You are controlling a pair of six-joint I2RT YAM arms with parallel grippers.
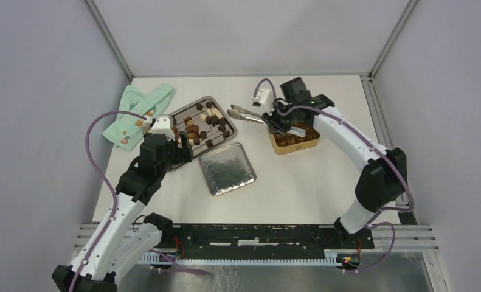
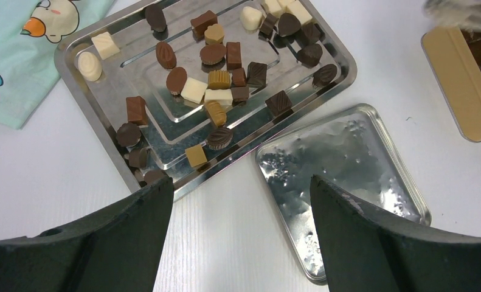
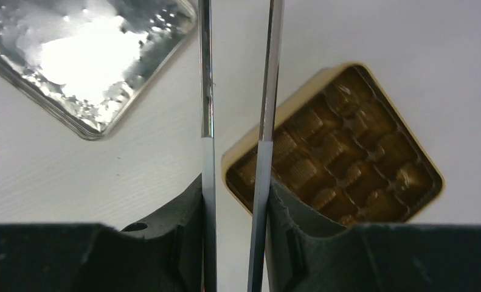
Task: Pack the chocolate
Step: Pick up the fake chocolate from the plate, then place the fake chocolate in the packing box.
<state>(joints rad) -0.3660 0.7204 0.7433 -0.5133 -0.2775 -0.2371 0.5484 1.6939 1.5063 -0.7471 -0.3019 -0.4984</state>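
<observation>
Currently the picking stage is judged to be in hand, with nothing clearly packed as yet. The right fingers [image 3: 186, 210] are closed on a pair of metal tongs [image 3: 206, 91], whose two blades are pinched between them and run forward past their tips with a narrow gap kept between. In the top view the blade ends are seen near the tray's edge, and no piece can be made out there. Just to the right of these fingers the gold tin [image 1: 294, 149] is seen open, its moulded cavities appearing unfilled. The left fingers [image 2: 122, 234] are spread wide and nothing is held. Ahead of them, slightly to the left, the chocolate [image 2: 219, 79] is scattered loose on a steel tray [image 2: 134, 76]. Over to the right, by the right-hand one of them, an upturned silver lid [image 2: 341, 152] lies on the counter [image 2: 43, 176], beside the tray. Next, the tongs would probably have to be lowered over a single piece, squeezed gently, and the piece carried back into one cavity.
</observation>
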